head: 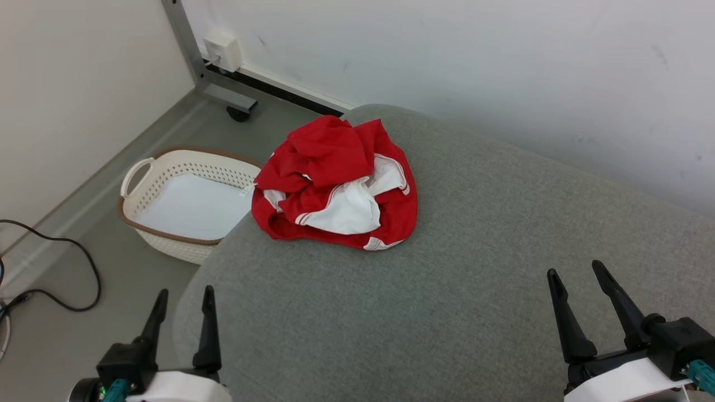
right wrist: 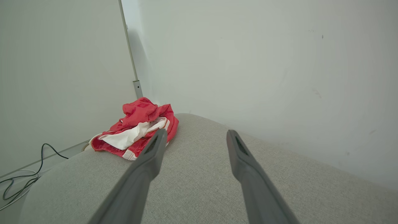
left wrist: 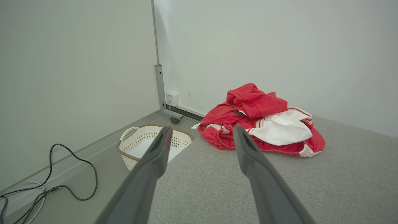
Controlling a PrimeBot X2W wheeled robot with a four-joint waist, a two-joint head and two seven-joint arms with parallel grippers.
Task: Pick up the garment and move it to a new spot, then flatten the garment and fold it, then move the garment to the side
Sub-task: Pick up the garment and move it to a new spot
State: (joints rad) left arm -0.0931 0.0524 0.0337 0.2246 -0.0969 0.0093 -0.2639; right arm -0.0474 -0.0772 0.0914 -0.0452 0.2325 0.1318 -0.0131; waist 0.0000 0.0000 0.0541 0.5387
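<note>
In the head view, the garment (head: 335,184) is red with white parts. It lies crumpled in a heap on the far left part of a grey cushion (head: 447,312), close to the rounded corner. Left of the cushion a pale basket (head: 167,237) with holes in its wall stands on the floor, just beside the cushion. Something white and flat lies inside it; I cannot tell what it is. A black cable (head: 84,257) curls on the floor further left. The left gripper (head: 186,290) is at the lower left, above the left edge of the cushion. Its two dark fingers (head: 208,326) stand wide apart and there is nothing between them. The right gripper (head: 574,268) is at the lower right, above the cushion, also spread wide and empty. Both are well apart from the garment.

In the left wrist view, the fingers are spread wide over the cushion. The basket shows beyond the left finger and the garment beyond the right one. A small white label (left wrist: 196,125) sticks out at the garment's left edge. In the corner behind, a metal post (left wrist: 159,87) stands on a wheel, with a white socket (left wrist: 172,99) beside it.

In the right wrist view, the fingers are wide open above the bare cushion. The garment lies far off, beyond the tip of the left finger, in front of a white wall (right wrist: 264,62).
</note>
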